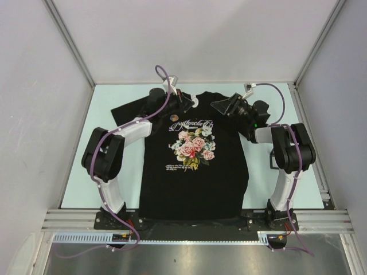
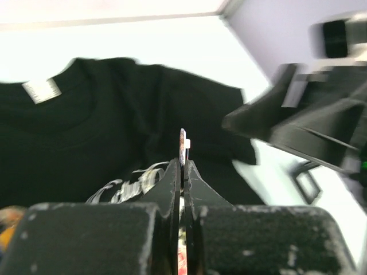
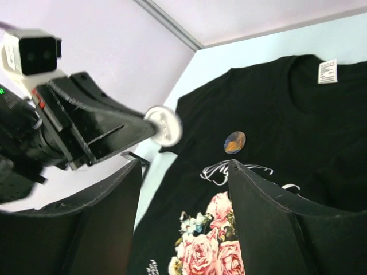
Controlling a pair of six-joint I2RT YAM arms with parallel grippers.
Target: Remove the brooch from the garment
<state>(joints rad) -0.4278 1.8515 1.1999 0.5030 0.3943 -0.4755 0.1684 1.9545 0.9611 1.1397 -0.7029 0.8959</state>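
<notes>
The garment point(image 1: 195, 183), a black T-shirt with a rose print, lies spread flat on the table. My left gripper point(image 1: 192, 102) hangs over the collar, shut on a thin round brooch point(image 3: 163, 127). Its silvery side shows in the right wrist view, and it stands edge-on between the fingers point(image 2: 182, 143) in the left wrist view. A second round badge point(image 3: 234, 142), blue and orange, sits on the chest just above the white lettering point(image 1: 172, 118). My right gripper point(image 3: 184, 166) is open and empty over the shirt's right shoulder point(image 1: 221, 106), pointing at the left one.
The pale table point(image 1: 86, 183) is boxed in by grey walls with metal corner posts point(image 1: 71, 43). A white neck label point(image 3: 327, 71) marks the collar. Both arms reach in from the near edge along the shirt's sides.
</notes>
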